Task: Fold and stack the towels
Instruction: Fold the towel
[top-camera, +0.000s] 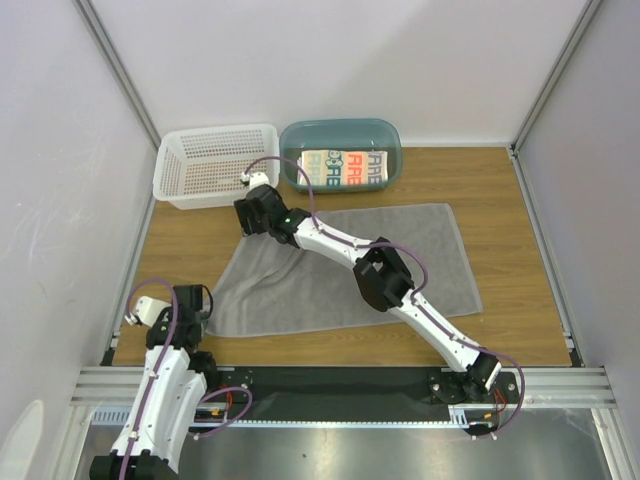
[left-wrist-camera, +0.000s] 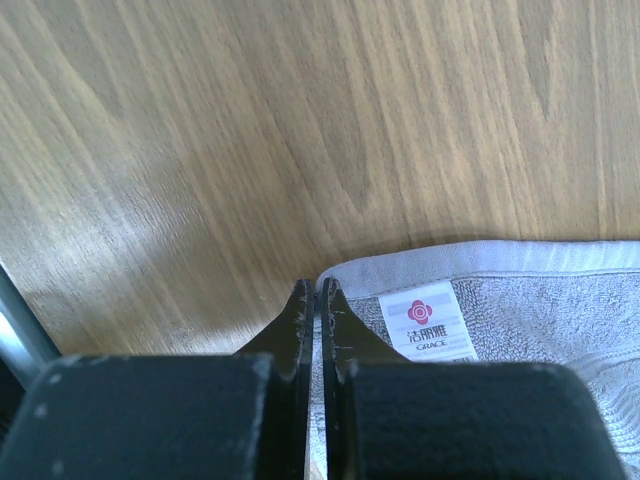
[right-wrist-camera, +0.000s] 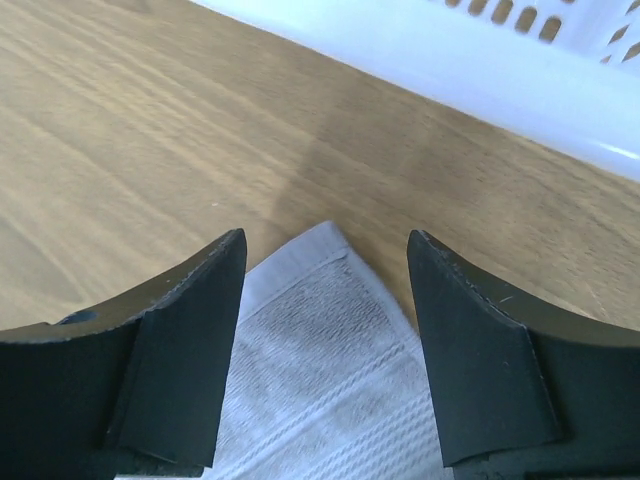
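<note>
Two towels can be seen. The big, soft, plain grey towel (top-camera: 420, 265) lies spread out flat on the brown wooden table (top-camera: 510, 210).

The left gripper (left-wrist-camera: 315, 290) is at the corner of the grey towel nearest the left arm. Its two black fingers are pressed together, and the edge of that corner is pinched between them. A small white label with a pink flower (left-wrist-camera: 428, 322) is sewn on the towel just beside the fingers.

The right gripper (right-wrist-camera: 325, 238) reaches across the grey towel to its far left corner. Its fingers stand wide apart, one on each side of the corner tip, and they hold nothing.

Just past that corner is the white plastic basket with little holes (top-camera: 220, 130). Beside the basket, at the back of the table, sits the see-through teal oval tub (top-camera: 392, 150). A folded white towel with coloured letters (top-camera: 345, 168) lies inside the tub.
</note>
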